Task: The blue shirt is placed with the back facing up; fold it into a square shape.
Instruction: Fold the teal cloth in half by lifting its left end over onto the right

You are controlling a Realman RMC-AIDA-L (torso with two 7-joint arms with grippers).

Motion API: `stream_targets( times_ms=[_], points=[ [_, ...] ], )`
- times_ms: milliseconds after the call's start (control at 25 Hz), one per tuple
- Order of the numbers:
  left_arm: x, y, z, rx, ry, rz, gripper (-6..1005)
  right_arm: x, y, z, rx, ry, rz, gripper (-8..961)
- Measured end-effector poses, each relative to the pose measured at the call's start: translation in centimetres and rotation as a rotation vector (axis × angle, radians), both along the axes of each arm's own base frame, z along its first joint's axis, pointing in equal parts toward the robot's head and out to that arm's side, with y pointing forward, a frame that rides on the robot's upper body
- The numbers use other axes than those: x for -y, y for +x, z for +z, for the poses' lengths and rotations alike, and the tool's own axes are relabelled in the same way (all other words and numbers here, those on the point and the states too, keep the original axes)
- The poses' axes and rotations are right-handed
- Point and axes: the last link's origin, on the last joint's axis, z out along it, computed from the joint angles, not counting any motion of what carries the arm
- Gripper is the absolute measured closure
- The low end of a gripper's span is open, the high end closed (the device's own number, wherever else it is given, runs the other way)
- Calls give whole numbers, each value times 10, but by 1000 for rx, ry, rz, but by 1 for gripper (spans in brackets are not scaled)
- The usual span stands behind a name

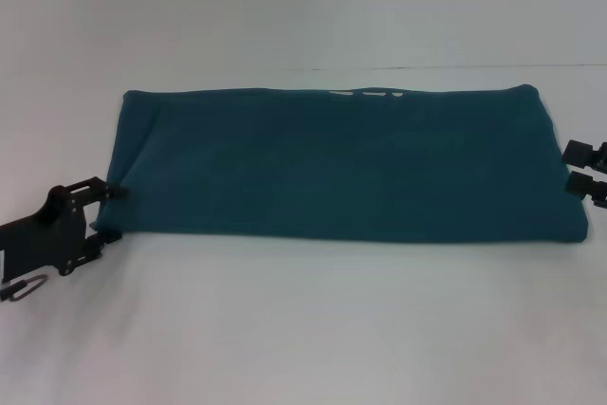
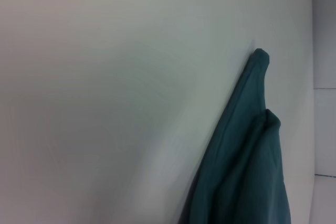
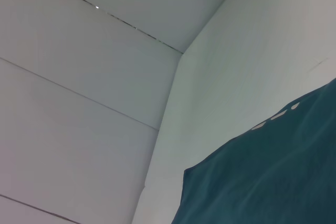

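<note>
Head view is showing the blue shirt (image 1: 341,163) lying as a wide folded band across the white table (image 1: 303,329). The left gripper (image 1: 106,211) is sitting at its left end, fingers partly open around the edge, probably readying a crosswise fold. The right gripper (image 1: 586,170) is waiting beside the right end, its fingers open, though how wide is impossible to tell. No containers are showing.

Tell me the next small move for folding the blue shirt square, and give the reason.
Probably close the left claw on the shirt's left end. The blue shirt already lies folded into a long band on the white table, and the left claw's fingers stand apart at the band's near-left corner. The right claw waits at the right end, so bringing the ends together looks due next.
</note>
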Motion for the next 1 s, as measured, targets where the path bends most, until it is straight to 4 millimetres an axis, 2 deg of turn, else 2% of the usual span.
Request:
stream_targets(
  times_ms=[680, 1000],
  points=[
    [-20, 20, -14, -23, -1, -55, 336, 5, 3, -1, -10, -4, -8, 58],
    [-21, 22, -15, -29, -3, -77, 345, 7, 2, 0, -17, -5, -3, 58]
  ],
)
